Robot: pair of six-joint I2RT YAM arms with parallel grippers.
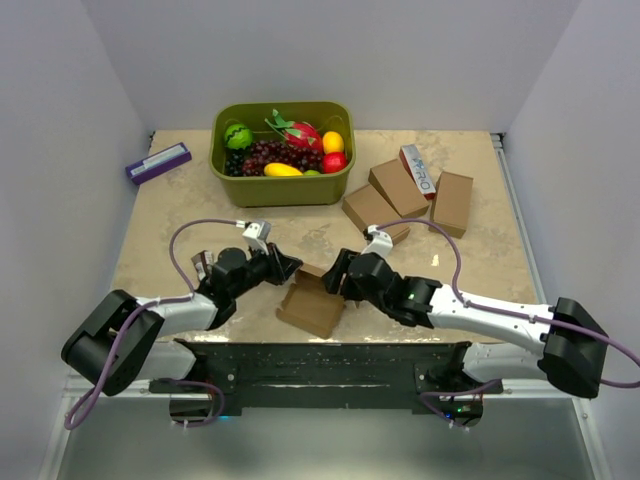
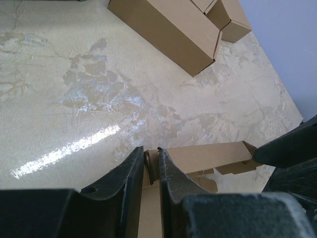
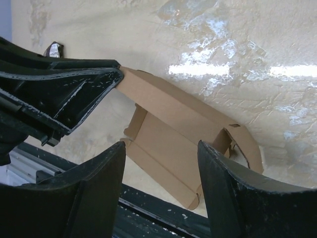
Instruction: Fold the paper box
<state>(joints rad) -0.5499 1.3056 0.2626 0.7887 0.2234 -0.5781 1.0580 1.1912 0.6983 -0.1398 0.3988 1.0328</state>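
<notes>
The paper box is a partly unfolded brown cardboard sheet lying near the table's front edge, between my two grippers. From the left, my left gripper reaches its upper corner. In the left wrist view that gripper is shut on a thin upright flap at the end of the paper box. My right gripper hangs over the box's right side. In the right wrist view the right gripper stands open above the paper box, with nothing between its fingers.
A green basket of toy fruit stands at the back. A purple-and-white box lies at the back left. Several closed brown boxes and a white-and-red carton sit at the back right. The black base rail runs along the near edge.
</notes>
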